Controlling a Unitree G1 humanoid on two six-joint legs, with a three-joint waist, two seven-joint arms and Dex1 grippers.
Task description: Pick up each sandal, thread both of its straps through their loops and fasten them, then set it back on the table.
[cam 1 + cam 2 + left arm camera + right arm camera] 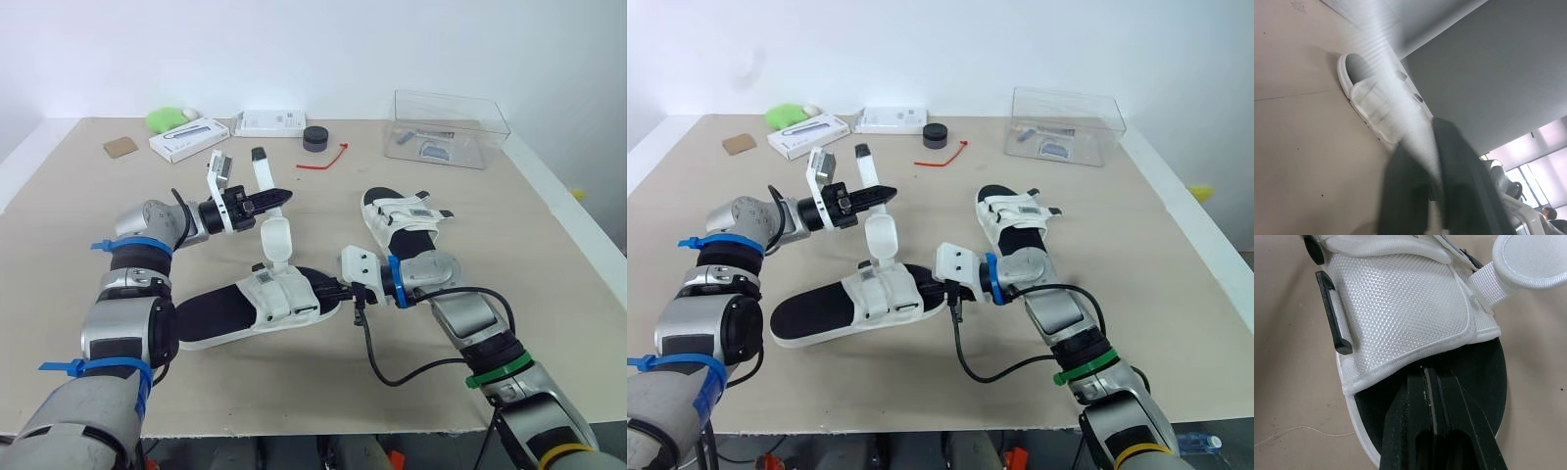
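The near sandal, white with a black footbed, lies on the table in the middle. My right gripper is shut over its footbed at one end, seen close in the right wrist view. One rounded white strap stands up from it. My left gripper hovers above, shut on this strap, with a black tip that sticks up past the fingers. The far sandal lies flat to the right with its straps across it, also in the left wrist view.
A clear plastic box stands at the back right. A black round object, a red tie, two white boxes, a green item and a brown card line the back. A black cable loops by my right arm.
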